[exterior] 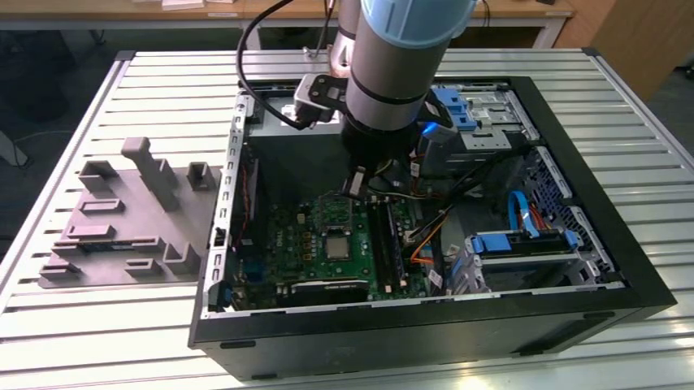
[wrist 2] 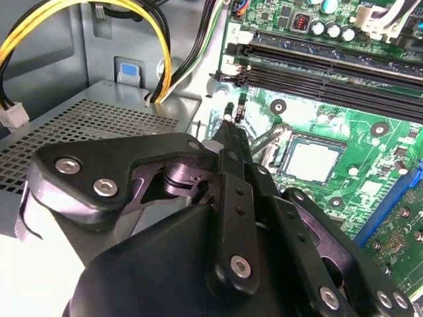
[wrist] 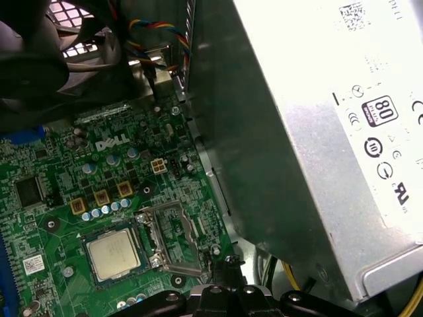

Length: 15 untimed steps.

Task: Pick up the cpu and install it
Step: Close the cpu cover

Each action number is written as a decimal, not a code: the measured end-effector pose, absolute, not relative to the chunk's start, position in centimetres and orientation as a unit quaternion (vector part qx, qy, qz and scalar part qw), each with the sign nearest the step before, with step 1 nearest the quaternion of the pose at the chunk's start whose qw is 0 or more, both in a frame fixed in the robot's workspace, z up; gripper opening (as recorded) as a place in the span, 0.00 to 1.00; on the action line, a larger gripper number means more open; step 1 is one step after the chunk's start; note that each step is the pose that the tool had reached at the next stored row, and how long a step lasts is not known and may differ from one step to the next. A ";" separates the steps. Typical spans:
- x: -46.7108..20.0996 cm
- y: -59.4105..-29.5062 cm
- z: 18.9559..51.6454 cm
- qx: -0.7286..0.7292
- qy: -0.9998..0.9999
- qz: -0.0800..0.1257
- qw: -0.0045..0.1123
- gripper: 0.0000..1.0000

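cpu: lies flat in its socket on the green motherboard, just beyond the gripper's tips and below them. It sits square in the recess, so it looks placed rather than merely dropped.
Socket frame: hinged open beside the cpu, between the cpu and the gripper tips. It appears left up so the chip could go in; the chip is not yet clamped down.
Gripper: fingers pressed together to a narrow point and holding nothing, in the second wrist view.
Arm: reaches down steeply into the open computer case, wrist above the motherboard, gripper hanging over the board near the socket but apart from the cpu.
Power supply: large grey box close beside the gripper, leaving the arm a tight channel.
Case: rests on the slatted tabletop.
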<state>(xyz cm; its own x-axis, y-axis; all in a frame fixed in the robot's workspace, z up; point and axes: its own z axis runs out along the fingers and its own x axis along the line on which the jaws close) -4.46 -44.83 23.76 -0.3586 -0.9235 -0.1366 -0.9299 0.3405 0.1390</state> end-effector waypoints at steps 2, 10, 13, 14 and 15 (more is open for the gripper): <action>-4.5 -44.8 23.8 -0.566 0.819 0.096 0.017 0.11; -4.5 -44.8 24.0 -0.570 0.816 0.097 0.016 0.11; -4.5 -44.8 24.1 -0.570 0.816 0.097 0.016 0.11; -4.5 -44.8 24.1 -0.570 0.816 0.097 0.016 0.11; -4.5 -44.8 24.1 -0.570 0.816 0.097 0.016 0.11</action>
<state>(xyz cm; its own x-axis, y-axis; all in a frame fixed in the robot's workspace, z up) -4.49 -44.80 24.07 -0.3496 -0.9269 -0.1364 -0.9330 0.3312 0.1406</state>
